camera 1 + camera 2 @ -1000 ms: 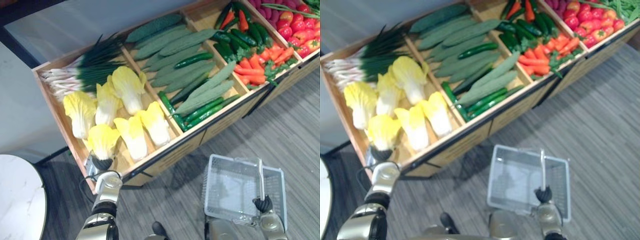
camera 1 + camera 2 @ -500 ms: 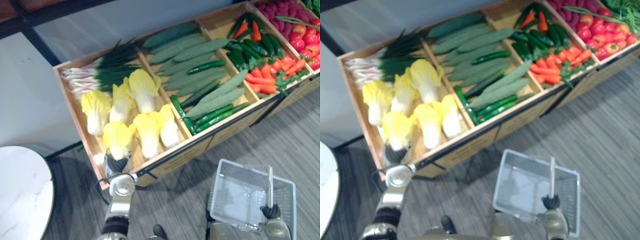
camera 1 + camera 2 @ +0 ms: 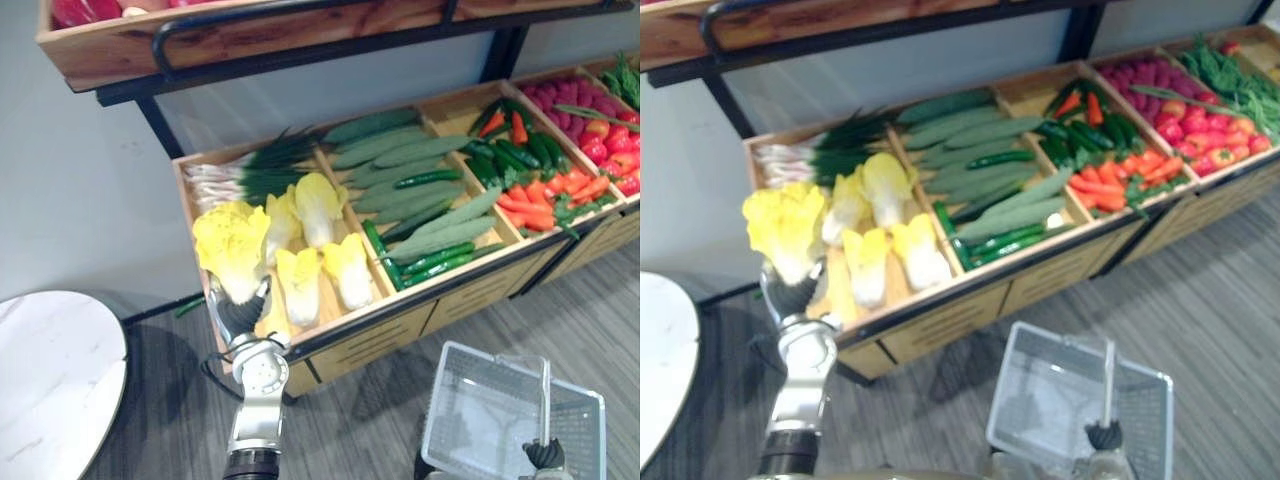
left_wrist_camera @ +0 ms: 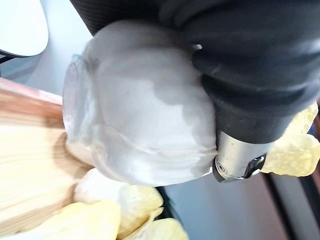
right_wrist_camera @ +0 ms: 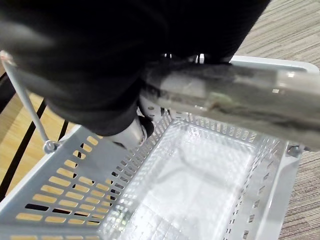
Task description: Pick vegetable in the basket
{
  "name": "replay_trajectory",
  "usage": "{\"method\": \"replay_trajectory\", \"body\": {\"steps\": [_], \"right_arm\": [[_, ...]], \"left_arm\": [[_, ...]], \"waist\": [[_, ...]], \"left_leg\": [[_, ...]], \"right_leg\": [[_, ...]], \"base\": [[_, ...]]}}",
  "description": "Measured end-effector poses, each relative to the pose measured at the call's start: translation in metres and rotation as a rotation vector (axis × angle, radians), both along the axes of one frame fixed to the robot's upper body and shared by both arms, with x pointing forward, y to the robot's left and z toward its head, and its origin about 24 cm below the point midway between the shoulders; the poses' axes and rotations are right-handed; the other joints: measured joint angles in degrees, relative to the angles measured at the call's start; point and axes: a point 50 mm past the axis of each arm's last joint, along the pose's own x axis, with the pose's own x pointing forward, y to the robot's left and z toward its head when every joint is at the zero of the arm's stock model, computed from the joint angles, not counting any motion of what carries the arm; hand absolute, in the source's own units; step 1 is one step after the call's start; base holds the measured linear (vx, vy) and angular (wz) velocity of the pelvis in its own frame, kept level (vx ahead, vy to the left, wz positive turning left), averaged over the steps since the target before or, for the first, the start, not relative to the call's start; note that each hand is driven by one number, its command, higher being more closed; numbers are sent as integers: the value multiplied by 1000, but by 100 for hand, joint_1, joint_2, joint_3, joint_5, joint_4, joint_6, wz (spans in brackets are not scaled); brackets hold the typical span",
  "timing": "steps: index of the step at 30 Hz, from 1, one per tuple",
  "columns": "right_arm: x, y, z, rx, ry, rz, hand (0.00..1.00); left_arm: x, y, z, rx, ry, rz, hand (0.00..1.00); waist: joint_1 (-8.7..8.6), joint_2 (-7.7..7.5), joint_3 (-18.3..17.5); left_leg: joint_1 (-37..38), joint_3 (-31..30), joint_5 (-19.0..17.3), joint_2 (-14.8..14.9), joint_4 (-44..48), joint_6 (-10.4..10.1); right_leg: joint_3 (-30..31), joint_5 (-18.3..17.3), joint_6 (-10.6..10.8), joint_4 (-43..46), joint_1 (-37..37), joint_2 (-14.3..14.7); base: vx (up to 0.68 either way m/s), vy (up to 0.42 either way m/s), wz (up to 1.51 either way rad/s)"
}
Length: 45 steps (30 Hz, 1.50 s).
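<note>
Up goes the yellow-leaved, white-stemmed cabbage (image 3: 232, 245), above the wooden crate (image 3: 370, 340), with the left hand (image 3: 240, 312) fingers wrapped round its stem. The right hand (image 3: 543, 455) fingers clasp the handle of the pale plastic mesh basket (image 5: 75, 170). Risk: that smooth stem could slip out on the swing across.

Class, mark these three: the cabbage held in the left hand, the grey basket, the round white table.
cabbage (image 3: 232, 245), left eye view, yellow leaves.
basket (image 3: 450, 395), left eye view, side wall.
round table (image 3: 50, 380), left eye view, white top.
</note>
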Motion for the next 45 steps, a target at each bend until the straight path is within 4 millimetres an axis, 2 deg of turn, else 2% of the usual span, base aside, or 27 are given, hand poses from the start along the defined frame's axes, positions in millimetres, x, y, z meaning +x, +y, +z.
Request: {"method": "replay_trajectory", "body": {"steps": [3,6,9,10,12,13,14,15,17,18,21,22,24,28,31,34,40,44,45], "right_arm": [[0,2,-1,6,3,7,100],[3,1,1,3,2,36,100],[15,-12,10,-25,-15,103,100],[40,-51,43,-164,-47,247,100],[51,-65,59,-221,-66,310,100],[52,-67,61,-229,-64,324,100],[55,-68,65,-249,-52,378,100],[59,-67,68,-258,-54,414,100],[88,-57,91,-306,-112,593,100],[93,-56,98,-325,-121,638,100],[113,-53,131,-421,-176,810,100],[119,-50,137,-434,-193,834,100],[137,-38,154,-464,-256,907,100],[162,-10,182,-509,-353,1088,100],[173,11,191,-516,-409,1203,100],[174,21,194,-516,-411,1272,100],[173,24,195,-537,-374,1354,100],[172,24,198,-553,-364,1375,100],[175,27,202,-559,-382,1386,100]], "left_arm": [[0,-3,13,38,-58,-5,100],[3,-19,23,97,-95,-133,100],[5,-37,32,193,-135,-307,100],[1,-56,42,322,-189,-560,100],[-2,-68,43,351,-203,-699,100],[-3,-70,42,356,-201,-719,100],[-4,-72,42,358,-202,-746,100],[-5,-73,42,361,-202,-760,100],[-9,-77,41,334,-192,-897,100],[-9,-80,42,328,-189,-952,100],[-17,-108,50,339,-216,-1206,100],[-19,-112,53,325,-234,-1241,100],[-24,-123,62,314,-283,-1348,100],[-29,-134,66,382,-286,-1509,100],[-37,-145,61,431,-255,-1629,100],[-45,-152,54,451,-220,-1722,100],[-55,-161,37,464,-118,-1878,100],[-59,-162,19,464,-20,-1931,100],[-54,-159,10,480,34,-1925,100]], "waist": [[5,-121,-87],[5,-182,-123],[-8,-185,-140],[-69,-175,-145],[-191,-169,-149],[-225,-169,-149],[-336,-156,-152],[-320,-147,-155],[-300,-90,-152],[-302,-83,-152],[-355,-22,-148],[-372,-13,-147],[-468,23,-168],[-487,136,-166],[-526,220,-169],[-599,230,-172],[-659,231,-172],[-778,233,-172],[-831,257,-166]], "left_leg": [[6,1,16,-4,-1,6],[44,89,15,-6,-1,5],[135,393,-25,-10,-4,-45],[346,1034,-100,3,-1,-119],[378,1209,-125,6,-6,-123],[396,1236,-126,6,-6,-124],[508,1381,-161,18,12,-146],[556,1511,-175,24,22,-164],[739,2186,-299,30,103,-260],[762,2330,-350,38,166,-275],[879,2840,-627,199,592,-373],[916,2950,-673,234,665,-404],[981,3245,-781,369,917,-489],[1098,3787,-884,561,1218,-622],[1215,4113,-918,680,1346,-676],[1234,4248,-939,742,1434,-708],[1317,4562,-959,734,1526,-738],[1332,4625,-964,722,1537,-743],[1420,4689,-962,721,1549,-741]], "right_leg": [[-3,2,1,0,2,-1],[76,11,10,0,-6,16],[395,29,26,15,-110,94],[1064,142,13,14,-313,253],[1261,197,7,8,-396,319],[1302,204,7,1,-400,331],[1416,216,-2,16,-411,385],[1545,237,-7,20,-433,424],[2121,319,-5,68,-561,609],[2232,340,-5,68,-587,644],[2658,403,-3,69,-602,817],[2748,408,-8,85,-604,870],[2955,450,-14,102,-629,1003],[3336,543,-56,111,-707,1257],[3538,582,-99,115,-714,1425],[3615,604,-118,117,-737,1490],[3811,623,-99,187,-781,1551],[3848,626,-96,187,-792,1562],[3847,626,-96,200,-789,1583]], "base": [[0,0,0],[14,-19,-12],[-34,-33,-83],[-83,-54,-151],[-55,-49,-100],[-14,-43,-41],[0,-32,-47],[-12,-28,-89],[-50,-16,-130],[-63,-32,-109],[-49,-61,-79],[-32,-58,-66],[-42,-78,-67],[-42,-71,-58],[-36,-48,-38],[-47,-49,-20],[-52,-30,-17],[-58,-49,-8],[-39,-49,-14]]}}
